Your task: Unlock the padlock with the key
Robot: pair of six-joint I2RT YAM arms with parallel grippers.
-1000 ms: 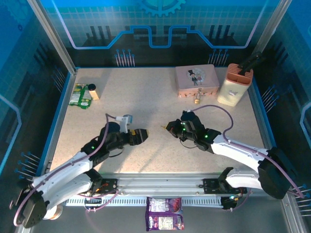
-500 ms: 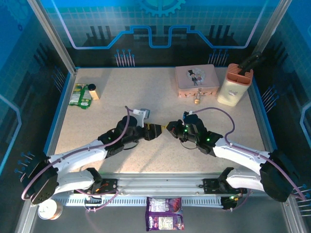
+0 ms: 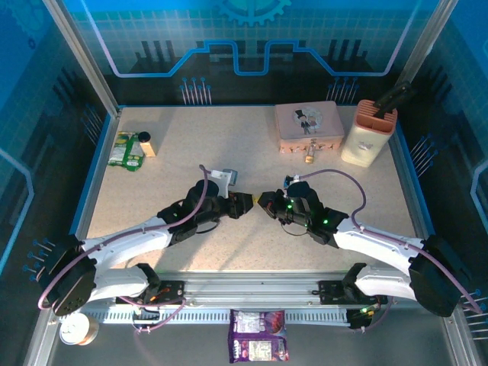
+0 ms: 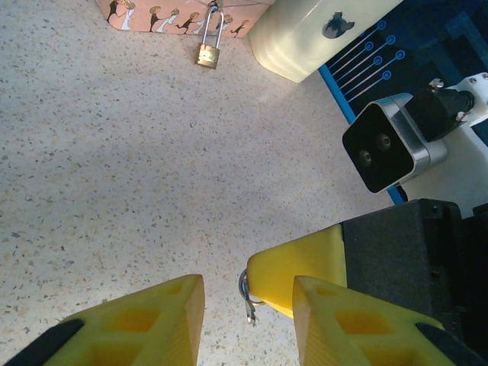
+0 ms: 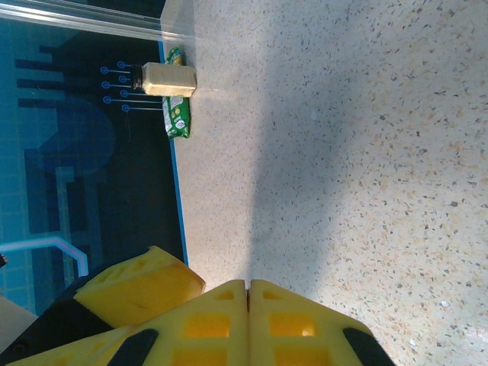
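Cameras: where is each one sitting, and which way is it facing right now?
Top external: above and behind the bases, looking down on the table; both arms show, left gripper facing right gripper.
Left wrist: low, facing the padlock at the pink tin; its open fingers frame the right gripper's tip, which holds the key.
Right wrist: faces the green packet at the table's left edge; its shut fingers show.
Shared: top external and left wrist both show padlock and tin.

Padlock (image 4: 207, 55) hangs from tin (image 4: 152, 11); key (image 4: 248, 299) in right pincer (image 5: 248, 288).
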